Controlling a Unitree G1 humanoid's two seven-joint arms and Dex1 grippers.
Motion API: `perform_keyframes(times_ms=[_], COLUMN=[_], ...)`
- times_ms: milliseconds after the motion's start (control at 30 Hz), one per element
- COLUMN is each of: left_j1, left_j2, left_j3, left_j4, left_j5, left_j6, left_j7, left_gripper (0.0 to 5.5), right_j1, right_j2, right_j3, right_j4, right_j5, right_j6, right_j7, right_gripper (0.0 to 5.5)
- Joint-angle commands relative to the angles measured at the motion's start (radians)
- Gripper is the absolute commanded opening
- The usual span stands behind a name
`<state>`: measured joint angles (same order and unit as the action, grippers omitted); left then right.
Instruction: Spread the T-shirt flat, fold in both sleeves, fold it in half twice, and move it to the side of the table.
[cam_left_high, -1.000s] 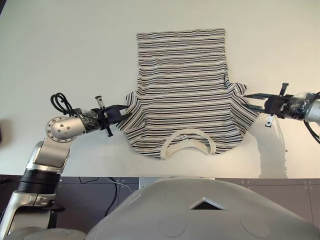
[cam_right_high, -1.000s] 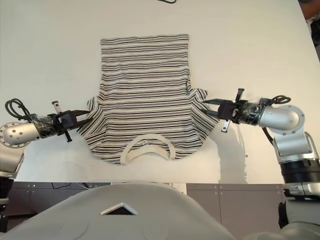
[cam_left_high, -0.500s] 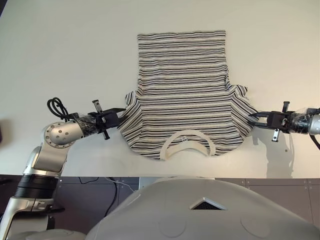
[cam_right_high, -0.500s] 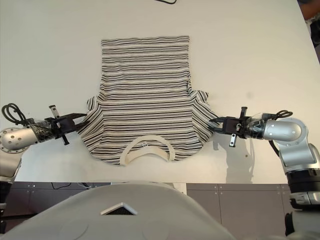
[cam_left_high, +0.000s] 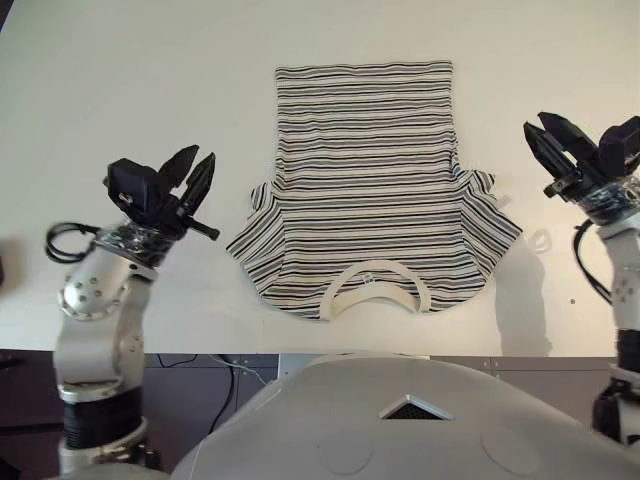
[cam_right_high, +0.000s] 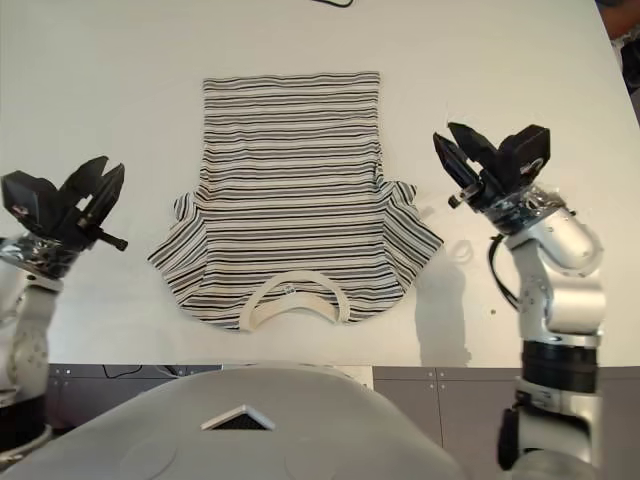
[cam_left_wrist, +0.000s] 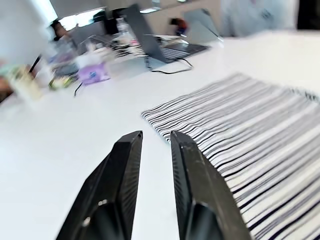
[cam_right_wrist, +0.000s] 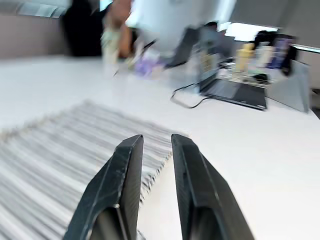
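The striped T-shirt (cam_left_high: 365, 190) lies face-up on the white table (cam_left_high: 120, 90), its cream collar (cam_left_high: 377, 285) nearest me and its hem at the far side. Both short sleeves spread outward, one at the left (cam_left_high: 248, 238) and one at the right (cam_left_high: 497, 215). My left gripper (cam_left_high: 200, 155) hangs raised above the table, left of the left sleeve, open and holding nothing. My right gripper (cam_left_high: 537, 122) is lifted to the right of the shirt, also open and holding nothing. The wrist views look past the left fingers (cam_left_wrist: 127, 165) and right fingers (cam_right_wrist: 125, 170) over the striped cloth (cam_left_wrist: 260, 135).
A dark cable (cam_right_high: 335, 3) lies at the table's far edge. Laptops and bottles (cam_left_wrist: 150, 40) stand beyond the shirt in the wrist views. Bare tabletop stretches to both sides of the shirt, and the table's front edge (cam_left_high: 200, 350) runs just below the collar.
Both grippers rose off the table and away from the shirt. The shirt still lies spread at the sleeves.
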<state>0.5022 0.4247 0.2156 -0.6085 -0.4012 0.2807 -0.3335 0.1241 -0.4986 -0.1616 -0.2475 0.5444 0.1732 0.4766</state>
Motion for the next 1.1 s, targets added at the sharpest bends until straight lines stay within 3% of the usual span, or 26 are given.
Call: perform_keyframes(times_ms=[33, 300, 433, 567, 1000, 1100], left_j1=[0.157, 0.285, 0.324, 0.318, 0.188, 0.16], left_j2=[-0.092, -0.149, -0.159, -0.156, -0.221, -0.216], left_j3=[-0.027, 0.06, 0.085, 0.049, 0.111, 0.142], left_j4=[-0.053, -0.061, -0.052, -0.06, 0.058, 0.081], left_j5=[0.023, -0.164, -0.284, -0.311, -0.422, -0.449], left_j6=[0.044, 0.246, 0.348, 0.417, 0.498, 0.503], left_j7=[0.077, 0.094, 0.085, 0.103, 0.203, 0.216], left_gripper=[1.03, 1.03, 1.67, 1.67, 1.67, 1.23], right_j1=[0.011, -0.031, -0.035, -0.048, -0.093, -0.092], right_j2=[0.122, 0.092, 0.085, 0.093, 0.107, 0.113], right_j3=[-0.028, -0.081, -0.072, -0.069, -0.042, -0.034], right_j4=[-0.101, -0.109, -0.117, -0.116, -0.086, -0.078], right_j5=[0.048, 0.02, 0.004, -0.007, -0.04, -0.051], right_j6=[0.103, 0.151, 0.162, 0.173, 0.18, 0.176], right_j7=[-0.18, -0.191, -0.175, -0.172, -0.157, -0.156], right_gripper=[1.02, 1.02, 1.02, 1.02, 1.02, 1.02])
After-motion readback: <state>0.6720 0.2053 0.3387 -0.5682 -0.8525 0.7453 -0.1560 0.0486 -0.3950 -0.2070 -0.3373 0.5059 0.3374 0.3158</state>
